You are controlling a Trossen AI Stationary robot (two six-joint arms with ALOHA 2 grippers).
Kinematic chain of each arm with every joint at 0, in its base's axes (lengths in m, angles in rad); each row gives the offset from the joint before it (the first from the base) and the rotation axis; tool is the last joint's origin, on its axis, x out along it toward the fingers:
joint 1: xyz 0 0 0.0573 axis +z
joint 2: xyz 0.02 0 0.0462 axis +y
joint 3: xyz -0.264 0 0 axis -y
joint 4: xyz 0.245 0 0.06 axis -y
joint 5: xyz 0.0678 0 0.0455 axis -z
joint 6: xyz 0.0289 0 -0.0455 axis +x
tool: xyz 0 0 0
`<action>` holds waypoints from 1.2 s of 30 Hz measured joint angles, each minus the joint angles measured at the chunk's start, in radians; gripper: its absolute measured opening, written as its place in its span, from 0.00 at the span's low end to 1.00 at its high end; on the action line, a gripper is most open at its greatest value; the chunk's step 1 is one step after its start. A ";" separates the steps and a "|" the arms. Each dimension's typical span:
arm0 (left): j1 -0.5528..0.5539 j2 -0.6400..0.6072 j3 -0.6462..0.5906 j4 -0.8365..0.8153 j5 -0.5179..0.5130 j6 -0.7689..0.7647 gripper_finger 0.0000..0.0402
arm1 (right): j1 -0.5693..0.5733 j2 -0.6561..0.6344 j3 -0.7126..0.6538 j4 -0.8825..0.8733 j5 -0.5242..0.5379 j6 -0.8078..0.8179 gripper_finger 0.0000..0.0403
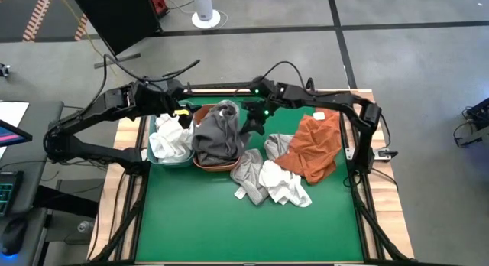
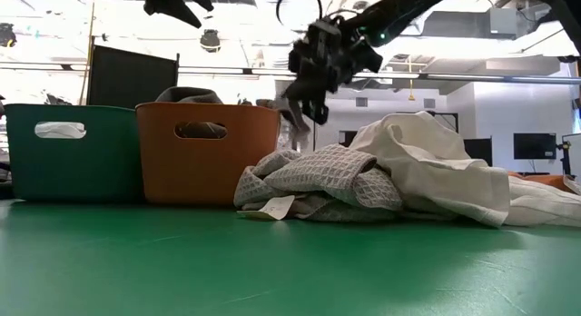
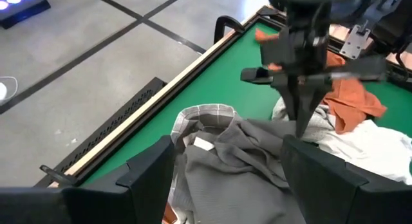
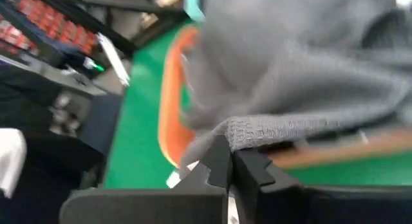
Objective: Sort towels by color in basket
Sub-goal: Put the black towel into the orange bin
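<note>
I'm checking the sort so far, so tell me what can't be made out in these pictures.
- Teal basket: low view, its wall hides the contents.
- Orange basket: high view, the dark grey towel covers what lies beneath.
- Right gripper: right wrist view, shut by the grey cloth; pinch unclear.
- Rust orange towel: low view, hidden behind the white towel.

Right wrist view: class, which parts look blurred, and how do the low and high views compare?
Right wrist view: the grey towel and orange basket are soft and smeared; only the right gripper, shut, is crisp. Low view: backlit by bright ceiling lights, arms dark. High view: evenly lit, green table without glare.
</note>
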 joint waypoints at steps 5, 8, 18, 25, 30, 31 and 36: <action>0.000 0.000 0.000 0.015 0.000 0.002 0.67 | 0.024 -0.001 0.064 0.169 -0.034 0.117 0.04; 0.000 0.000 0.000 0.039 0.000 0.003 0.67 | 0.045 -0.001 0.064 0.342 -0.011 0.196 0.06; 0.000 0.000 0.000 0.053 0.001 0.010 0.67 | 0.070 0.001 0.052 0.575 0.074 0.157 0.06; 0.000 0.000 0.000 0.053 0.001 0.010 0.67 | 0.072 0.001 -0.083 0.566 0.093 0.164 0.08; 0.000 0.000 0.000 0.054 0.001 0.010 0.67 | 0.074 0.002 -0.171 0.560 0.125 0.235 0.07; 0.000 0.000 0.000 0.054 0.001 0.010 0.67 | 0.073 0.002 -0.183 0.560 0.136 0.253 0.07; 0.000 0.000 0.000 0.062 0.001 0.010 0.67 | 0.071 0.002 -0.201 0.469 0.267 0.304 0.10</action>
